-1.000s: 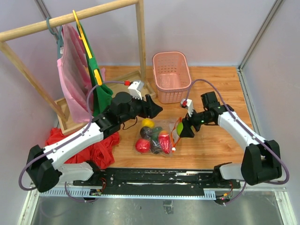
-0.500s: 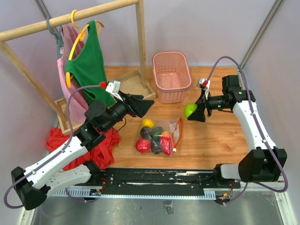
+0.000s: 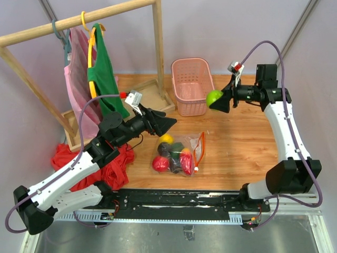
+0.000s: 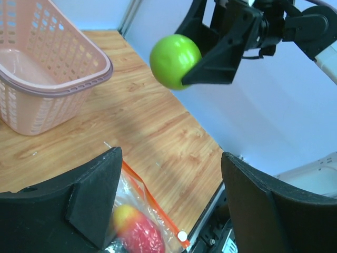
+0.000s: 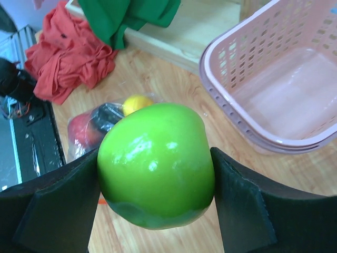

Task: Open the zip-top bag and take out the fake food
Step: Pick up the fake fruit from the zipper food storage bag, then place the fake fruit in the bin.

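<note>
The clear zip-top bag [image 3: 179, 153] lies on the wooden table with its orange-red zip strip [image 3: 199, 150] on the right side; it also shows in the left wrist view [image 4: 152, 211]. Inside it are red [image 3: 160, 164], yellow [image 3: 167, 138], dark green and dark purple fake food pieces. My right gripper [image 3: 217, 99] is shut on a glossy light green apple [image 3: 213, 97], held in the air beside the pink basket's right wall; the apple fills the right wrist view [image 5: 156, 169]. My left gripper [image 3: 169, 122] is open and empty, above the bag's far left edge.
A pink basket [image 3: 179, 66] stands at the back middle, with nothing in it. A wooden clothes rack [image 3: 79, 21] with pink and green garments stands at the back left. A red cloth heap [image 3: 108, 168] lies at the front left.
My right gripper has lifted the green apple out of the bag and carried it up and back toward the basket. My left arm has drawn back and shifted slightly.
</note>
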Robot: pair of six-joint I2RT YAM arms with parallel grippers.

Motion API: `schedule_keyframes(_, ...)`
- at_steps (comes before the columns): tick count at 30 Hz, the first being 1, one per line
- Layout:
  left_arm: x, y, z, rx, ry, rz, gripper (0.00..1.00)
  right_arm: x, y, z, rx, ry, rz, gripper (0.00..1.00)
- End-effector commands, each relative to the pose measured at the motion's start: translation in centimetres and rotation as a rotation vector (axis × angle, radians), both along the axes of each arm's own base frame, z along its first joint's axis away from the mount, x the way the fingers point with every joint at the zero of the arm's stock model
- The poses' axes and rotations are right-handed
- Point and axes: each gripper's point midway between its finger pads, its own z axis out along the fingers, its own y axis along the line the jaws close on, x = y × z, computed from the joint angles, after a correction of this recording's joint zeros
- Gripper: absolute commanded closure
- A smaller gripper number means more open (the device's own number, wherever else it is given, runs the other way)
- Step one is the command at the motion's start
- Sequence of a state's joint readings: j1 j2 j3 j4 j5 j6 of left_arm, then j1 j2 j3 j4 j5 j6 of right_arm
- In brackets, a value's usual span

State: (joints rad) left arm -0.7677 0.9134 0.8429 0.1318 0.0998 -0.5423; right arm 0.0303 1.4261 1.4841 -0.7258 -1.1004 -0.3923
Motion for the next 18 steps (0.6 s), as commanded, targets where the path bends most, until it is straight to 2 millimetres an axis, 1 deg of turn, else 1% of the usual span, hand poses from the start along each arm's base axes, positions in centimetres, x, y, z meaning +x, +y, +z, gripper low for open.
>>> schedule_keyframes(1, -0.4, -0.4, 1.0, 0.016, -0.005, -0.037, 0.21, 4.0, -0.6, 3.4, 0.071, -0.075, -0.126, 0.81)
schedule_keyframes(5, -0.3, -0.7, 0.4, 0.036, 0.017, -0.043, 0.22, 6.7, -0.9, 4.5, 0.086, -0.133, -0.214, 0.82)
schedule_keyframes(8, -0.2, -0.9, 0.1, 0.036, 0.020, -0.042, 0.22, 8.5, -0.9, 4.6, 0.061, -0.161, -0.261, 0.81)
schedule_keyframes(12, 0.0, -1.1, -0.3, 0.030, 0.022, -0.044, 0.22, 10.9, -0.6, 4.3, 0.034, -0.157, -0.309, 0.80)
schedule_keyframes(14, 0.1, -1.1, -0.4, 0.029, 0.025, -0.040, 0.22, 12.1, -0.5, 4.0, 0.017, -0.162, -0.332, 0.77)
schedule_keyframes(18, 0.6, -0.7, -1.2, 0.032, 0.053, 0.001, 0.22, 13.9, 0.4, 2.7, -0.027, -0.175, -0.326, 0.74)
